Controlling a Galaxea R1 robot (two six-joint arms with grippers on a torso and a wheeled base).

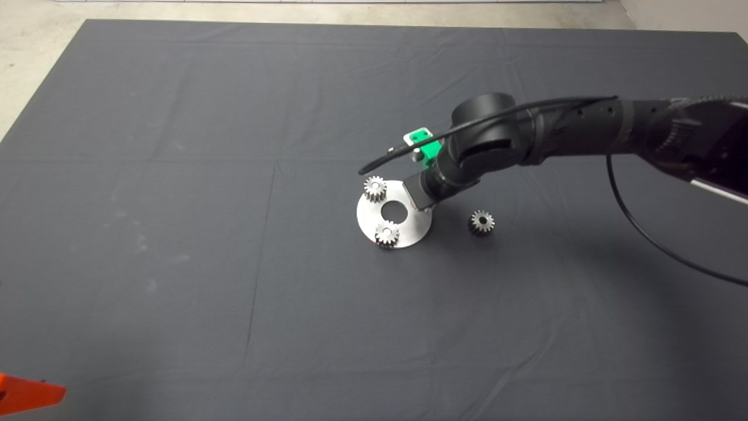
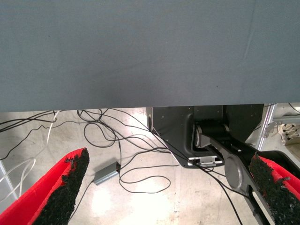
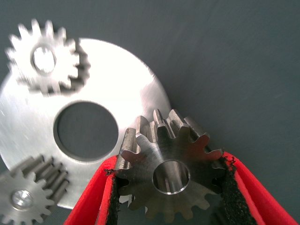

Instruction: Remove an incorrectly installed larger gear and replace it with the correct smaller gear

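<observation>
Four gears are showing in all, around one round plate (image 1: 412,229), with two grippers. The plate is lying flat on the dark cloth mat (image 1: 175,175); it is a thin, bright steel disc with a wide round hole through its middle. Two silver gears are sitting on it, both with short straight teeth: one (image 1: 374,188) at the plate's far rim and one (image 1: 387,234) at its near rim. The right gripper (image 3: 168,165) is hovering over the plate's right edge, and its rough black pads (image 3: 110,197) are pressing on both sides of the larger gear (image 3: 171,173), a dull dark-grey spur gear with straight teeth and a smooth round bore. That gear is hanging over the plate's rim, beside the plate's centre hole; whether it is touching the plate cannot be told. The smaller gear (image 1: 481,222), with a small centre hole, is lying on the mat just right of the plate, apart from it. The left gripper (image 2: 168,157) is waiting well away from the plate, at the mat's near left corner, its red fingers spread wide and holding nothing.
</observation>
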